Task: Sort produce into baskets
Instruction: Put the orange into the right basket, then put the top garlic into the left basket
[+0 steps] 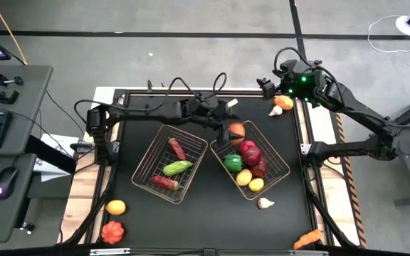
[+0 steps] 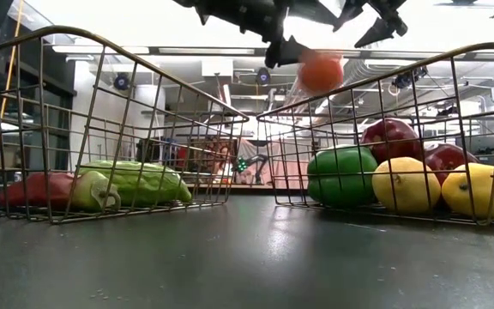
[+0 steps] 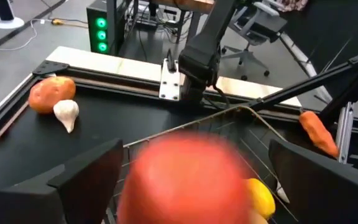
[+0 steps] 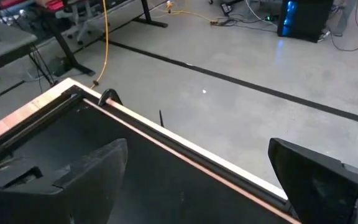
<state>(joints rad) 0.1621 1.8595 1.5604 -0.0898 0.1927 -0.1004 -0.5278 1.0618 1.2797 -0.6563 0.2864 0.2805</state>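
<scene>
I read no brand, label or writing anywhere. My left gripper [image 1: 228, 118] sits over the upper edge of the right basket [image 1: 283, 174], centre frame in the high view, fingers spread. A red-orange fruit [image 1: 237, 130] is just below them, blurred, and I cannot tell whether it touches them. That basket holds a green pepper [image 2: 341, 175], red apples [image 2: 390, 138] and lemons [image 2: 406, 184]. The left basket [image 1: 142, 160] holds a cucumber [image 1: 177, 168] and red peppers [image 1: 176, 148]. My right gripper [image 1: 267, 88] waits upper right, fingers spread, near an orange fruit [image 1: 283, 102] and a garlic bulb [image 1: 275, 110].
</scene>
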